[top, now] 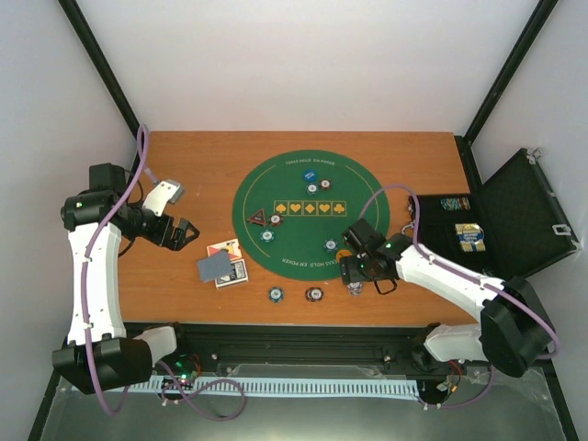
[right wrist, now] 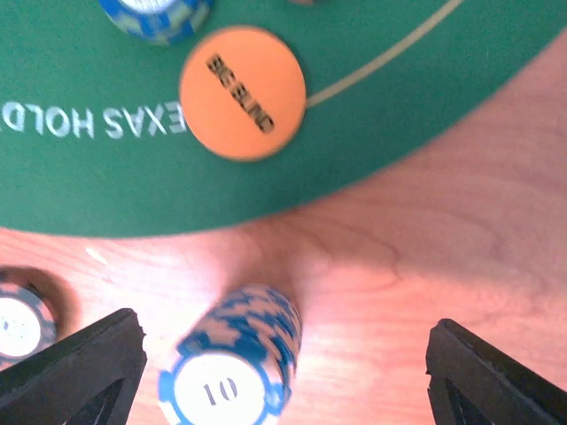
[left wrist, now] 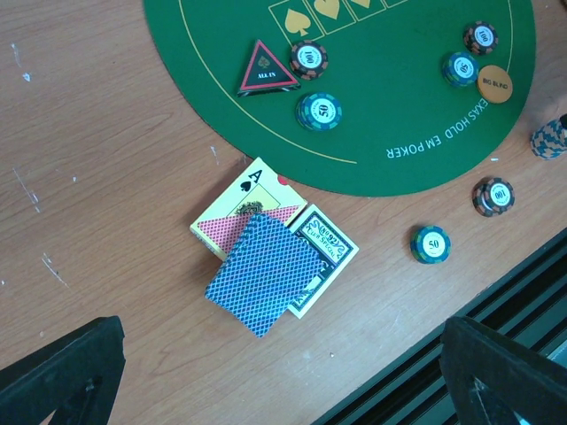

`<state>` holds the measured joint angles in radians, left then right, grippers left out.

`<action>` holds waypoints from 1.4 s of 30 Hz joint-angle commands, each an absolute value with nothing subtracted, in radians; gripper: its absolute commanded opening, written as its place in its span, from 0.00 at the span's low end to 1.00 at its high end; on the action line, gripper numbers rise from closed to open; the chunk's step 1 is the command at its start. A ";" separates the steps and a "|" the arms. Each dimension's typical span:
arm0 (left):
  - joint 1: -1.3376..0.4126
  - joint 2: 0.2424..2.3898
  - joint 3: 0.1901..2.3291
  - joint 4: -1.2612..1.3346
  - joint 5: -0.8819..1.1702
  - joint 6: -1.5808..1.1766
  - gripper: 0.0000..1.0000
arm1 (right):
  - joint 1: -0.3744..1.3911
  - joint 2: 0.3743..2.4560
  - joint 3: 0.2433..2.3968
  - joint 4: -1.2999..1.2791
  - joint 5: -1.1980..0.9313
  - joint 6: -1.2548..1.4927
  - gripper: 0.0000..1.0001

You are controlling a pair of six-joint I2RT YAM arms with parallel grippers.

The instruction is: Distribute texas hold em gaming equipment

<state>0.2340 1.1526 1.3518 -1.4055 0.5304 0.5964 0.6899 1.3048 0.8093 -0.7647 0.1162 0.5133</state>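
right wrist view: right gripper [top: 355,283] jaws spread wide, with a stack of blue-white chips [right wrist: 232,359] marked 10 standing on bare wood between them, touching neither finger. the stack sits just off the green mat [right wrist: 80,177], near the orange big blind disc [right wrist: 243,92]. left gripper [top: 186,233] jaws wide apart and empty above the table [left wrist: 106,177]. playing cards [left wrist: 270,266] lie heaped on the wood just beside the mat.

Arms: left arm [top: 96,276] and right arm [top: 441,276], clad in white shells, with black joint housings and black bases. A purple cable [top: 115,216] is run along each. A small green light [top: 81,197] is shown on each. Left gripper [left wrist: 283,354] and right gripper [right wrist: 283,350] are fitted with matte black jaws.
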 commanded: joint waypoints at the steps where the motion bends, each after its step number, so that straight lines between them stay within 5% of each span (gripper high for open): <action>1: 0.240 1.157 1.397 -1.392 0.560 0.594 1.00 | 0.714 1.254 0.749 -0.765 0.084 0.581 0.86; 36: 0.239 1.146 1.404 -1.398 0.538 0.602 1.00 | 0.775 1.330 0.706 -0.709 0.068 0.577 0.55; 42: 0.239 1.147 1.406 -1.397 0.539 0.601 1.00 | 0.776 1.318 0.708 -0.713 0.072 0.579 0.41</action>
